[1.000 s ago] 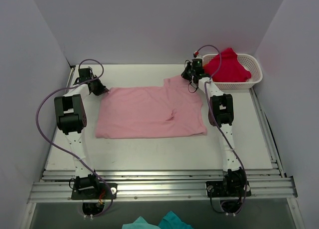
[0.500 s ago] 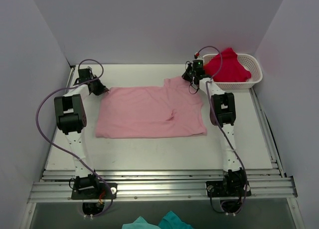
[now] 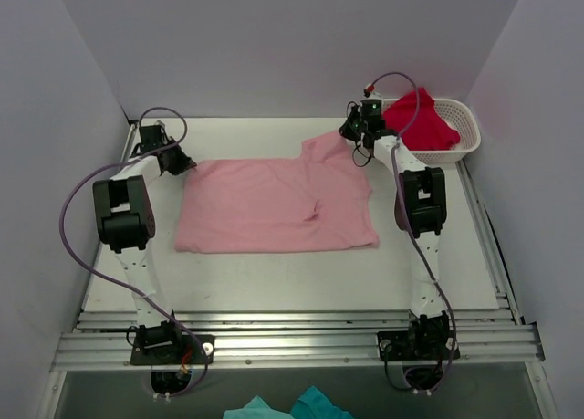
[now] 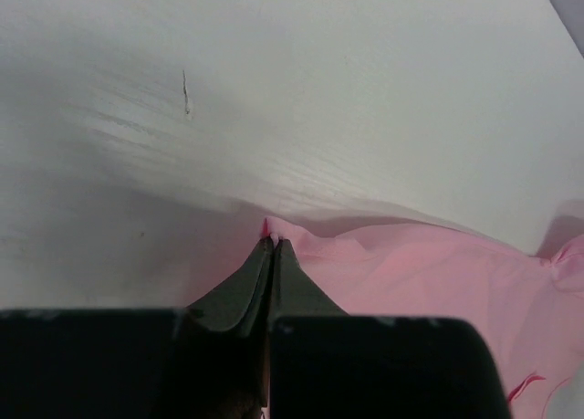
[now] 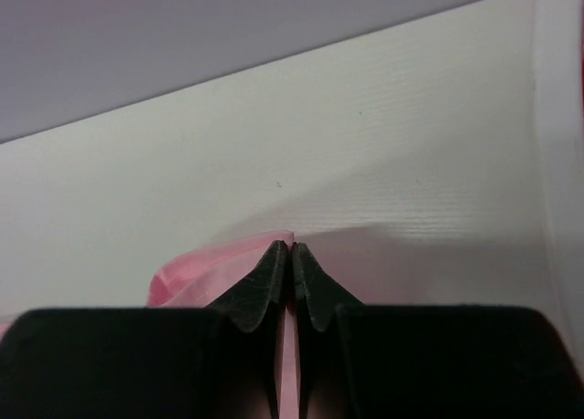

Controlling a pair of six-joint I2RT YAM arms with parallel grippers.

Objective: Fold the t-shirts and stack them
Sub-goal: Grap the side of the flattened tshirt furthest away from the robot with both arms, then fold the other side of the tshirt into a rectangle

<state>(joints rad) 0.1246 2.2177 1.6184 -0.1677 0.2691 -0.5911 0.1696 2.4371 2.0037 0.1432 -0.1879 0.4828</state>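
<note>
The pink t-shirt [image 3: 274,204] lies spread flat across the middle of the bench [image 3: 274,277], and you have both far corners pinched. The left gripper [image 4: 272,247] is closed on the far-left edge of the cloth, and the right gripper [image 5: 292,248] is closed on the far-right sleeve beside the basket [image 3: 470,143]. Holding both corners at once looks meant to let you bring that edge evenly toward the near hem for a fold, while the red t-shirt [image 3: 422,122] waits heaped in the basket.
</note>
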